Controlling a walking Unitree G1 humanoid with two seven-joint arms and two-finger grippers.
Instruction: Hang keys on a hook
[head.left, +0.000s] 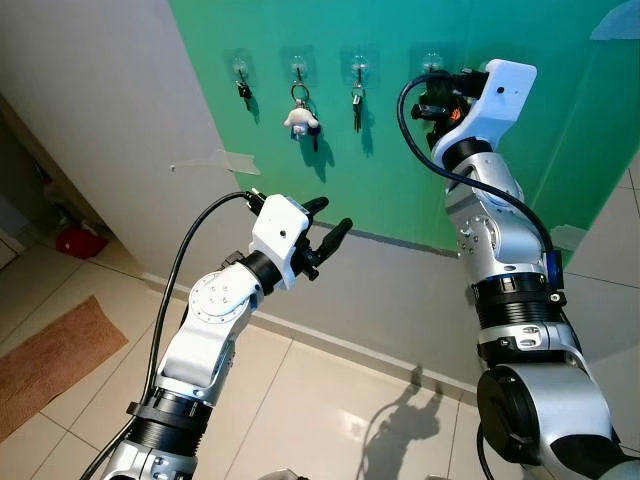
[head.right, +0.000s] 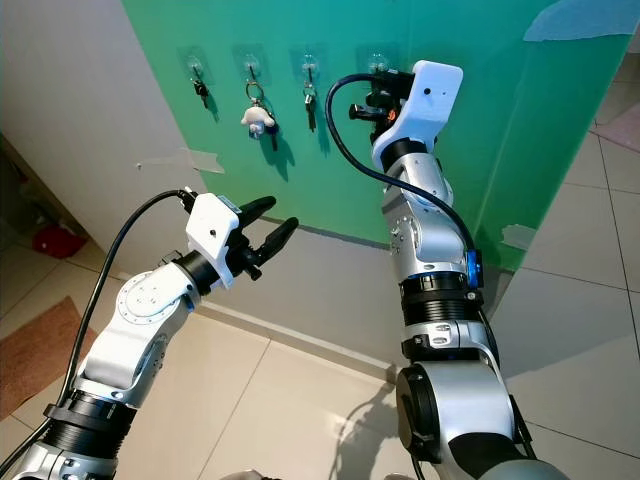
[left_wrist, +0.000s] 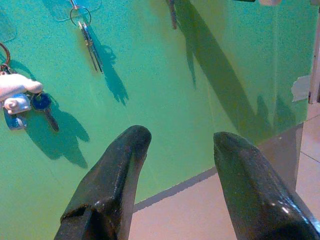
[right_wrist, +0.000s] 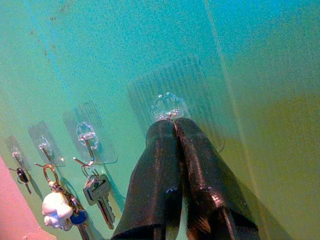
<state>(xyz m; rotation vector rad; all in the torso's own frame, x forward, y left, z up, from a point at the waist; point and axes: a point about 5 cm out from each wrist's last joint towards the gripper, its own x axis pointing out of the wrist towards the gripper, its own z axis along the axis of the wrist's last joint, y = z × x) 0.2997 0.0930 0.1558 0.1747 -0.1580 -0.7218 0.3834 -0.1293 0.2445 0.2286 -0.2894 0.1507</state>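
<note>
Up at the top centre-right of the head views, the right gripper (right_wrist: 172, 131) presses its two black fingers together at the fourth hook (right_wrist: 169, 106), a clear adhesive one on the green wall panel (head.left: 400, 150). A thin bit of metal shows at the fingertips; whether keys are pinched there cannot be told. Three other hooks run leftward along the top of the frame: one with a small dark key (head.left: 243, 91), one with a white plush keychain (head.left: 300, 118), one with silver keys (head.left: 356, 102). Lower, at mid-frame, the left gripper (head.left: 328, 222) hovers clear of the wall, fingers spread apart and empty.
</note>
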